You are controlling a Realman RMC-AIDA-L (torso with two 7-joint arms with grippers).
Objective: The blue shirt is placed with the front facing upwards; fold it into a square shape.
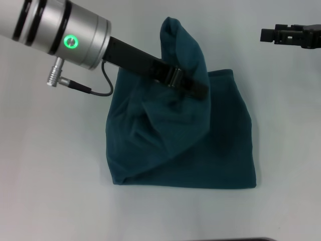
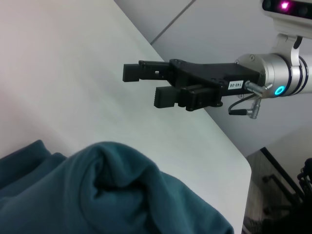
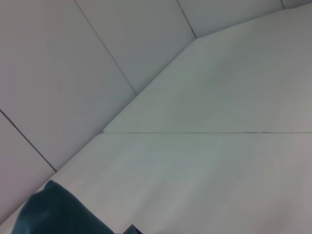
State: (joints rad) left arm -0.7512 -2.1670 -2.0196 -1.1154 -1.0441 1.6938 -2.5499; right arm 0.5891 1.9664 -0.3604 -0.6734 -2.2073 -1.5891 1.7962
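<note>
The blue shirt (image 1: 190,145) lay on the white table (image 1: 50,191), already reduced to a rough square, with 1 flap of cloth raised into a peak directly under and behind the left gripper (image 1: 193,86). The step in hand looked like carrying that flap across the stack. To do it well, the flap should travel low and flat toward the far edge beyond the claw and be released only once its edge lined up, so no ridge stayed trapped below. The left claw appeared clamped on the lifted fold, its jaws nearly together with cloth between them. The right gripper (image 1: 291,35) hung well apart, off past the shirt's corner, its jaws parted and holding nothing.
</note>
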